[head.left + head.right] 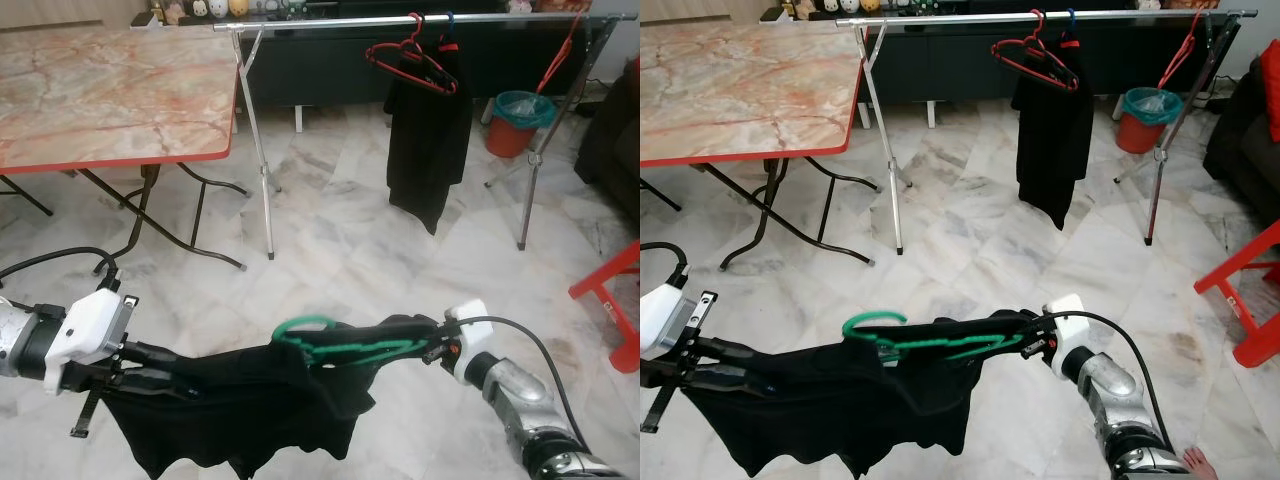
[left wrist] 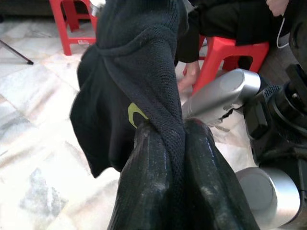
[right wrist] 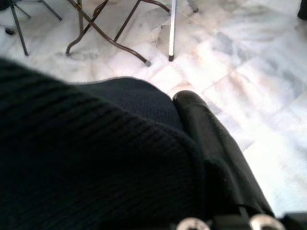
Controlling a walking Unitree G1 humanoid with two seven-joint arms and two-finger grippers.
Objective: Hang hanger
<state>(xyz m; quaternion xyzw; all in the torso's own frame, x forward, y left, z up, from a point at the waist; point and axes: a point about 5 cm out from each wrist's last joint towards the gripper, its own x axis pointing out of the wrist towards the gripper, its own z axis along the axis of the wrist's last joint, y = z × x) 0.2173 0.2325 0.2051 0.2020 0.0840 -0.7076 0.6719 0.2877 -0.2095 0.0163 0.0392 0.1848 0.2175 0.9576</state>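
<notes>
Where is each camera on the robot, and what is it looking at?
Left eye view: on the head, looking down past both silver arms at the black knitted garment on a green hanger, with the metal clothes rail beyond.
Right eye view: beside it, same scene.
Left wrist view: along the left gripper, pinching the garment.
Right wrist view: along the right gripper, with garment and marble floor.
All share the garment.
</notes>
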